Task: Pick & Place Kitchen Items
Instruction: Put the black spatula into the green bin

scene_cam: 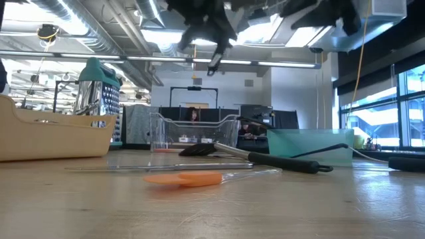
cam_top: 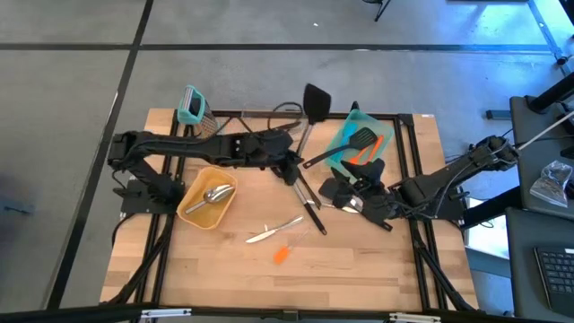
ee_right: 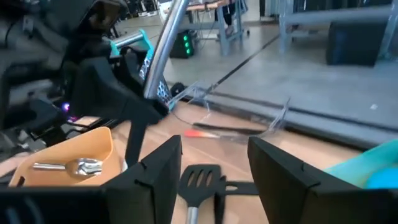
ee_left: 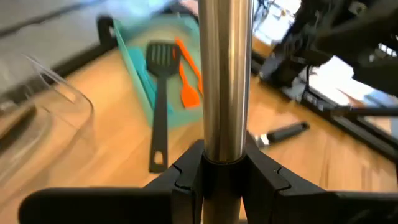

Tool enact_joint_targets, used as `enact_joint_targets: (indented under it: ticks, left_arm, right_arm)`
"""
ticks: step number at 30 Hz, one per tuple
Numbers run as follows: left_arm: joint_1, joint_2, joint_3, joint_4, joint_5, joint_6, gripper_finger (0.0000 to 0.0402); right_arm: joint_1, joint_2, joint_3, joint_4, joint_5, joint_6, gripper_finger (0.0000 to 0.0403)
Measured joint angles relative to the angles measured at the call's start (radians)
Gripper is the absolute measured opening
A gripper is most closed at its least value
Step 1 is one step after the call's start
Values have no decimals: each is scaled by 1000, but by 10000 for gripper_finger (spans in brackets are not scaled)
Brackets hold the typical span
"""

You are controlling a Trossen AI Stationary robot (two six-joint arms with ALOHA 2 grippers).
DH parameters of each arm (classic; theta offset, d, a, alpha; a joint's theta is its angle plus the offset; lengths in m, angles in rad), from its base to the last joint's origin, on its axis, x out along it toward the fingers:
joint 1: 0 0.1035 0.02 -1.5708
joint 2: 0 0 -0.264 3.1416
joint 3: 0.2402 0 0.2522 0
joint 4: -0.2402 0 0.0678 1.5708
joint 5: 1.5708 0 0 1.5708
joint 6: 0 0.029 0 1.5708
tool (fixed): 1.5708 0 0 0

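Two matte-black, multi-jointed robot arms, built of boxy angular link housings. Left gripper [ee_left: 222, 177]: black blocky fingers [ee_left: 180, 180] with stepped inner edges. Right gripper [ee_right: 214, 171]: broad, flat black angular fingers [ee_right: 283, 171]; black cabling trails behind.

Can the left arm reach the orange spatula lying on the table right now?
Probably not yet. The left gripper is shut on a metal-handled turner held above the table, so its jaws are occupied. The orange spatula lies uncovered on the table.
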Motion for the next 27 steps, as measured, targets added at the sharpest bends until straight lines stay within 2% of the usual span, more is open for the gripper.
enact_joint_targets:
  ticks: [3,6,8,12,15,18,20,24,27]
  left_arm:
    - [2,47,-1,-11,14,0,68]
    - [2,70,-2,-16,25,0,68]
    - [2,75,-2,-13,50,3,68]
    - [2,74,-2,-26,75,7,68]
    - [6,72,-2,-31,97,-4,68]
    - [20,74,-2,-35,118,-27,68]
    - [35,89,-1,-31,123,-47,68]
    - [69,111,-2,-22,209,-96,68]
    - [97,126,-2,-31,304,-144,68]
  right_arm:
    - [-42,-1,-74,127,-56,1,188]
    - [-110,-1,-172,287,-169,-34,188]
    - [-175,-6,-249,439,-301,-79,188]
    - [-340,-29,-429,817,-632,-155,188]
    - [-458,-53,-555,1077,-788,-108,188]
    - [-505,-55,-631,1262,-816,-24,188]
    - [-501,-50,-642,1315,-816,11,188]
    - [-455,-50,-610,1304,-764,92,188]
    - [-417,-50,-554,1183,-686,109,187]
